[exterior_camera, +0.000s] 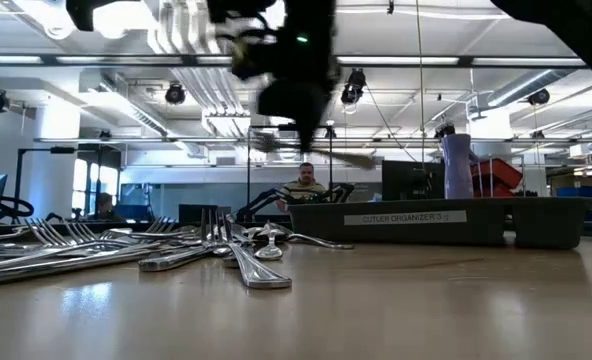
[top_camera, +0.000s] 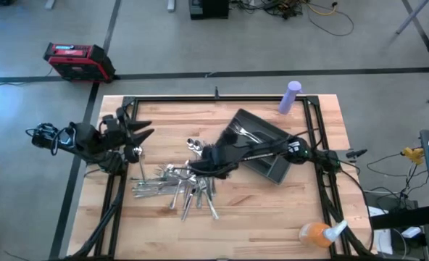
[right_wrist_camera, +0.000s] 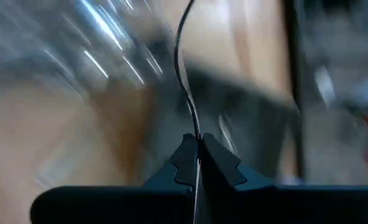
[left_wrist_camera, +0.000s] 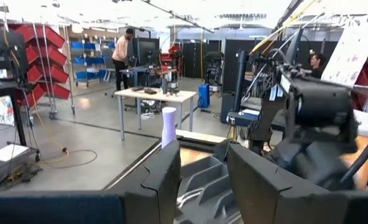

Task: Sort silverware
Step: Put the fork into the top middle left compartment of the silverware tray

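The silverware (top_camera: 177, 187) lies in a loose pile of forks, spoons and knives on the wooden table, left of centre; the low view shows the pile (exterior_camera: 126, 250) flat on the tabletop. A dark compartmented tray (top_camera: 269, 156) sits to its right, with a few pieces (top_camera: 248, 133) lying in one compartment. My right gripper (top_camera: 196, 165) reaches across the tray to just above the pile's far edge and is shut on one slim piece (right_wrist_camera: 185, 68). Open and holding nothing, my left gripper (top_camera: 140, 135) hovers at the table's left side. My right gripper pinches one slim piece of silverware between its two fingertips (right_wrist_camera: 187, 158). The piece shows edge-on and runs straight out past the fingers (right_wrist_camera: 193, 121). In the low view it hangs roughly level (exterior_camera: 316, 153), clear of the table. Which end is held, I cannot tell.
A purple bottle (top_camera: 291, 96) stands at the table's far edge, right of centre. An orange spray bottle (top_camera: 319, 233) lies near the front right corner. Black frame rails (top_camera: 200, 99) run along the table's edges. A person (exterior_camera: 304, 186) sits beyond the table.
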Action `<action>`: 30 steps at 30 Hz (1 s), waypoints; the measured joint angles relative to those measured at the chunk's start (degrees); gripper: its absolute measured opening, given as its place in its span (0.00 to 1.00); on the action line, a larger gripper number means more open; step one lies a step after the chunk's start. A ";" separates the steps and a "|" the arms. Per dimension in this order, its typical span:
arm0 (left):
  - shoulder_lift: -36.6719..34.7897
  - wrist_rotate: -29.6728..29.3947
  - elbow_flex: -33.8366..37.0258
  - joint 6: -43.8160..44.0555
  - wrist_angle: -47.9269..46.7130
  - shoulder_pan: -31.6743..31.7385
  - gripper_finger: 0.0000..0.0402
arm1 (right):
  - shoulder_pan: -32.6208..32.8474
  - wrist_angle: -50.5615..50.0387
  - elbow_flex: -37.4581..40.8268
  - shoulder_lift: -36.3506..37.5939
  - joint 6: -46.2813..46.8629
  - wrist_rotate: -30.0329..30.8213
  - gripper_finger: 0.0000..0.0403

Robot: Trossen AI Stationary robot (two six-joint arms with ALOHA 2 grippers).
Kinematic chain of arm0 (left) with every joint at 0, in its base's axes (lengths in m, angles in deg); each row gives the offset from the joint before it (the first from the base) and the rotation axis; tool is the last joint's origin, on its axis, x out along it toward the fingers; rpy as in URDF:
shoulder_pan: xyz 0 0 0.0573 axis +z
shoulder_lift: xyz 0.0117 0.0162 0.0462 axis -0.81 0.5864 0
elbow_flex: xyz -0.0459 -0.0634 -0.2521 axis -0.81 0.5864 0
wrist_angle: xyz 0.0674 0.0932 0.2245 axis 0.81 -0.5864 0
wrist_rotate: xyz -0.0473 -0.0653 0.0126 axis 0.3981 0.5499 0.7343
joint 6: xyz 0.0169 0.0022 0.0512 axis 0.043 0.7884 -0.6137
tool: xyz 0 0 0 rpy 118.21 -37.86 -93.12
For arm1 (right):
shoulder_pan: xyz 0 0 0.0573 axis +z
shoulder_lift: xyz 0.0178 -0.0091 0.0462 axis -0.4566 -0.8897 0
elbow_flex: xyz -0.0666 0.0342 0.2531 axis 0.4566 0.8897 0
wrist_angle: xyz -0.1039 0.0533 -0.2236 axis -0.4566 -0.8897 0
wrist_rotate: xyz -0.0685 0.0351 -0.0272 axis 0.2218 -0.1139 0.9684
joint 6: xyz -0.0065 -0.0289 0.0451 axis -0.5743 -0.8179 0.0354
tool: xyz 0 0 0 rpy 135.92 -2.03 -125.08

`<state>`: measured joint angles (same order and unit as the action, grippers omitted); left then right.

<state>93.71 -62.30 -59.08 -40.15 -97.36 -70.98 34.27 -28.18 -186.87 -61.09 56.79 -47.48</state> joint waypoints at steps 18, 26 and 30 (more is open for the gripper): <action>0.33 0.12 0.02 0.57 -0.26 0.00 0.30 | -11.98 9.50 37.57 11.79 7.49 1.11 0.00; 1.14 -0.03 0.02 -0.39 0.20 -0.02 0.30 | -15.32 25.79 43.23 14.61 0.20 -1.73 0.00; 1.71 -0.05 0.02 -0.34 0.19 0.00 0.30 | -17.38 26.49 43.41 13.72 0.11 -1.83 0.00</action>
<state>95.43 -62.35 -59.06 -40.49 -97.17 -70.98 16.90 -1.69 -143.46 -47.37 56.90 -49.30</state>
